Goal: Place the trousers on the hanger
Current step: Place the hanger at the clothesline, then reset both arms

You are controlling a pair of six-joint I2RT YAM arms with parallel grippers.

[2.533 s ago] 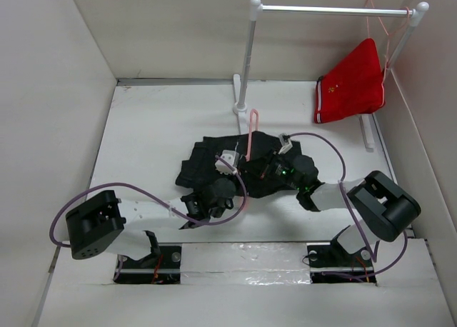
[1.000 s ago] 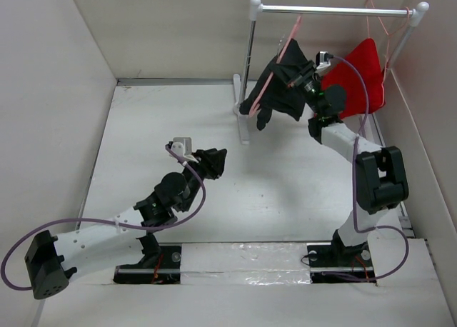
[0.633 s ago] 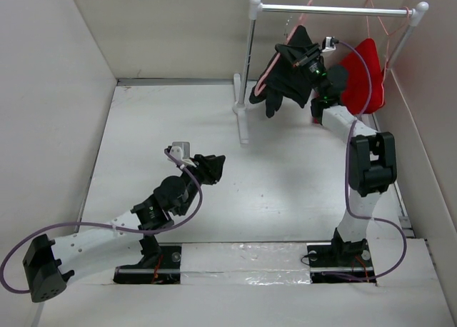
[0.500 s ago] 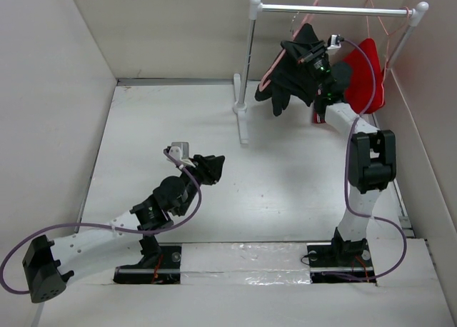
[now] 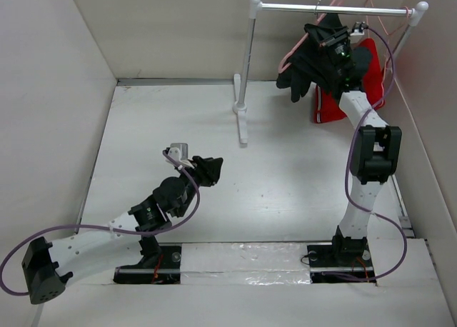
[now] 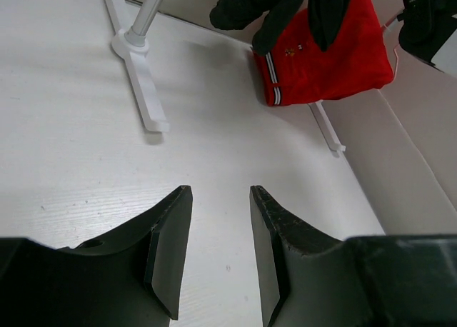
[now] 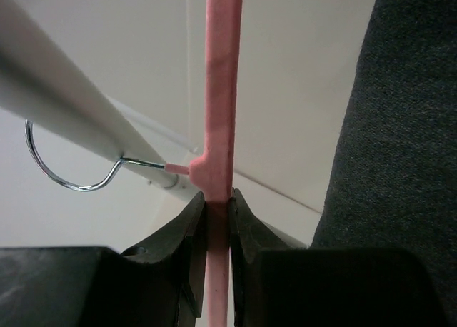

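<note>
Arm outstretched to the rail (image 5: 300, 9), right gripper (image 7: 217, 200) pinches the hanger (image 7: 221, 77) (left gripper (image 6: 220, 195) hovers low, part-open), dark trousers (image 5: 310, 59) bunched over it.

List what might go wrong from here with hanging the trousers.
1. The hook already curls over the rail. If the right gripper lets go of the hanger now, it could still drop.
2. The trousers hang bunched to one side and may slide off.
3. They crowd the red shorts, which could get knocked.
</note>
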